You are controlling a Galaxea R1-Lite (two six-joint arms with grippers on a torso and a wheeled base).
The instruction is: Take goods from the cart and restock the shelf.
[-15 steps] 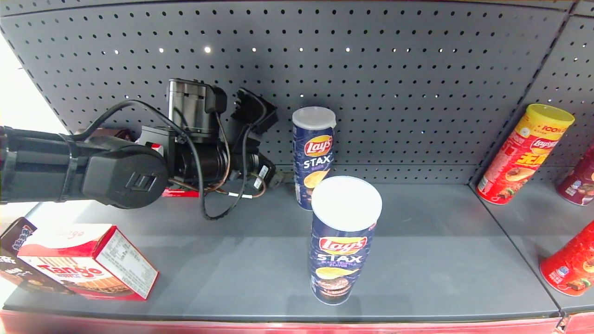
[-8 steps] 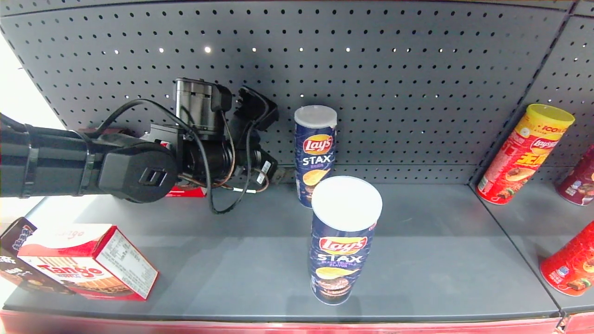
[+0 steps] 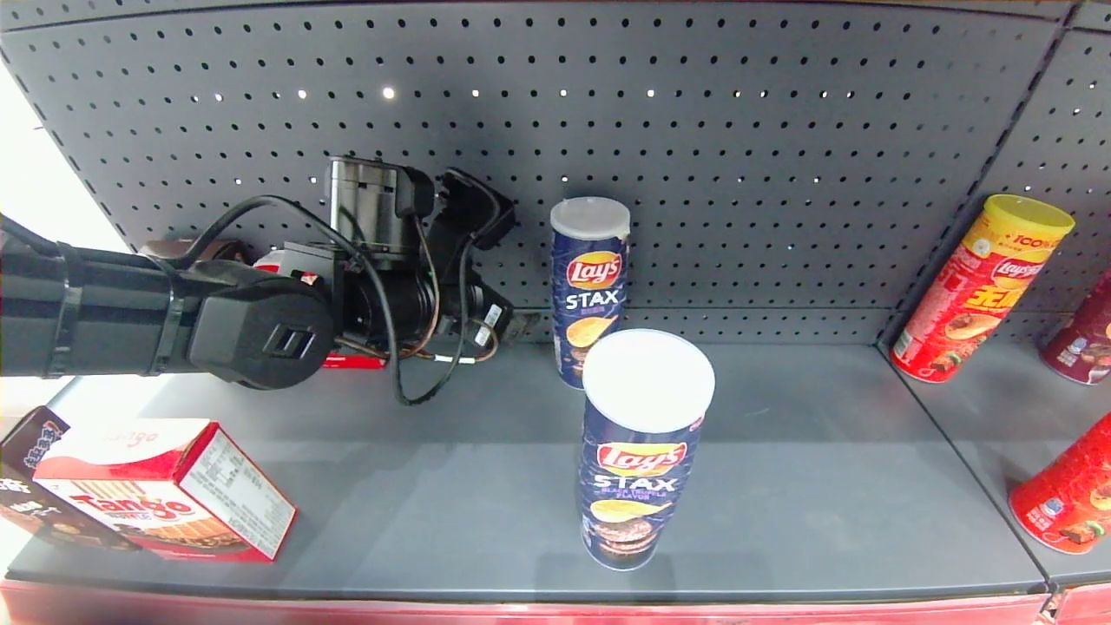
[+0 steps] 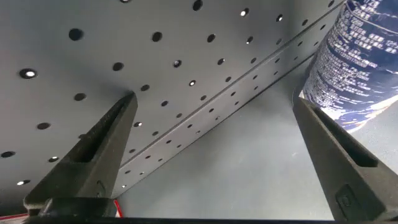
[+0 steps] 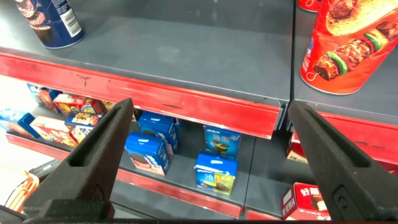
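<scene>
The left arm [image 3: 252, 334] reaches across the back of a grey store shelf [image 3: 825, 486], its wrist close to the perforated back panel [image 3: 738, 156]. The left gripper [image 4: 214, 99] is spread wide and holds nothing; one finger [image 4: 339, 158] stands just beside the rear crisp can [image 3: 588, 295], without visible contact.

That can is dark blue with a pale lid and stands upright against the back panel. Its label carries a red-and-yellow logo, white lettering and a picture of crisps. A front crisp can [image 3: 640, 451] with the same label stands upright nearer the shelf's red edge, directly ahead of the first.

At the front left corner lies a red-and-white wafer box [image 3: 165, 499] with a printed side panel, and a dark box [image 3: 26, 486] touches its far side. A red package [image 3: 347, 360] shows behind the arm.

The neighbouring bay holds a red can with a yellow lid [image 3: 981, 291], a dark red can [image 3: 1081, 338] and another red can [image 3: 1063, 495] pictured with grilled skewers.

The right gripper [image 5: 211, 104] hangs in front of the shelf edge, its fingers apart and empty, above blue biscuit boxes [image 5: 146, 149] on the lower shelf.
</scene>
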